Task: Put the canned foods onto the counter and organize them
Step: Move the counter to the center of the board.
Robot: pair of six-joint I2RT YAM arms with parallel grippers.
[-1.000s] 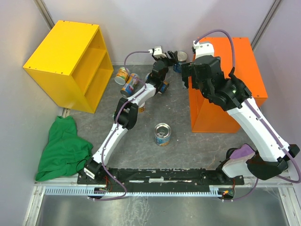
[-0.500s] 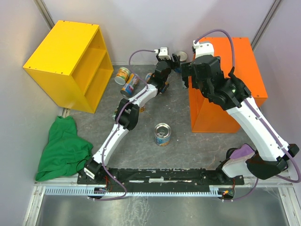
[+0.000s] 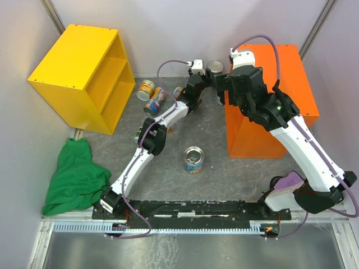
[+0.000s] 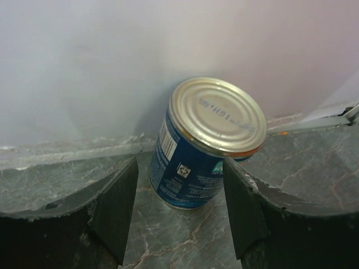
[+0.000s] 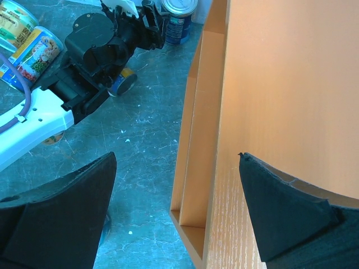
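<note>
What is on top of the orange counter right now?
No can shows on the orange counter: its visible top is bare. The right arm covers part of it from above; the right wrist view shows more bare top.

White-shelled left arm [image 3: 128, 172] and right arm [image 3: 309, 151] with black joints, purple cables [image 3: 261, 37] looping off the wrists, matt black wedge fingers [image 4: 115, 207], black base rail [image 3: 190, 210] at lower frame.

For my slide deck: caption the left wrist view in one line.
Left arm's open fingers frame a blue-labelled silver-topped tin at the foot of the back wall.
</note>
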